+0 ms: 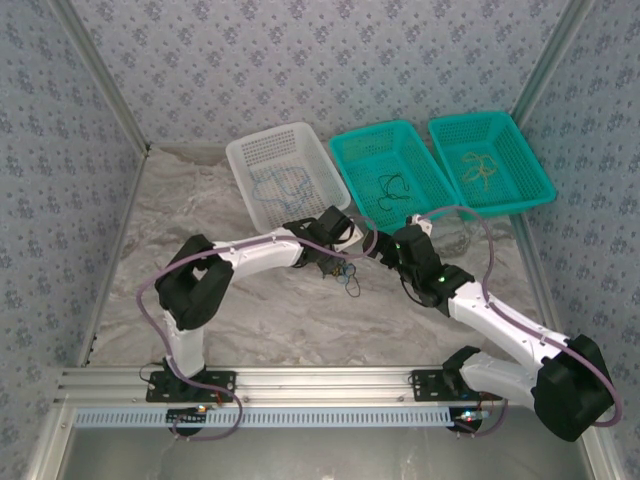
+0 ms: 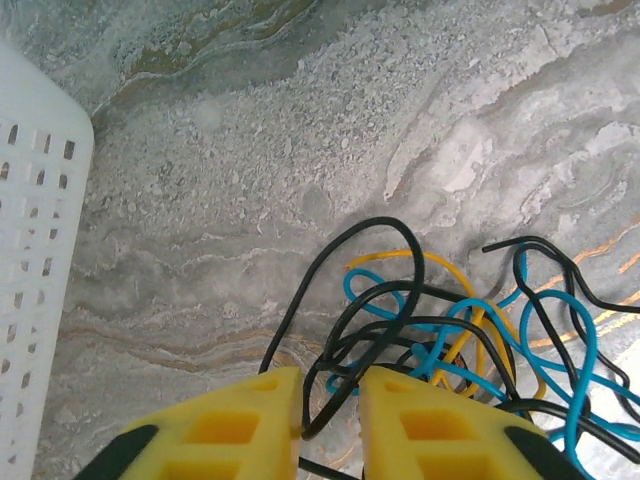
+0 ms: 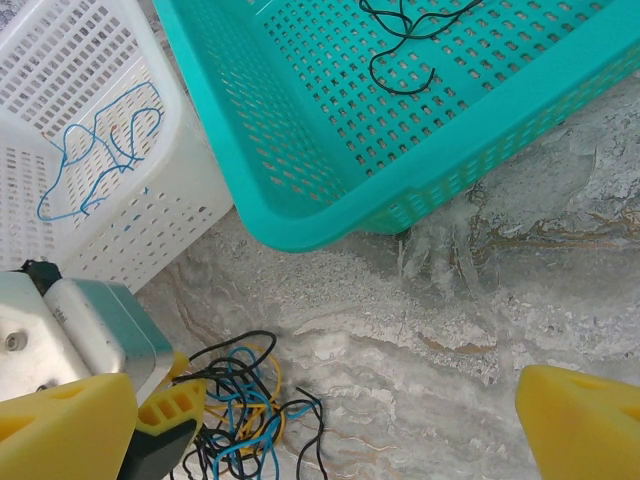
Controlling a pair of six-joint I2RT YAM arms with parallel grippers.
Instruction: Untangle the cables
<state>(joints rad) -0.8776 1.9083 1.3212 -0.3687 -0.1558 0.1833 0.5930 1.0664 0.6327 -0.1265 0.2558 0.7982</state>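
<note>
My left gripper (image 2: 330, 398) hung over the tangle of cables (image 2: 450, 340), blue, black and yellow, on the marbled table (image 2: 300, 150). Its yellow jaws stood nearly together around one black cable (image 2: 320, 408); whether they pinched it, I could not tell. My right gripper (image 3: 320, 430) gaped wide just beside the tangle. Behind, a blue cable (image 3: 100, 160) lay in the white basket (image 3: 190, 200) and a black wire (image 3: 400, 40) in the teal basket (image 3: 400, 200).
</note>
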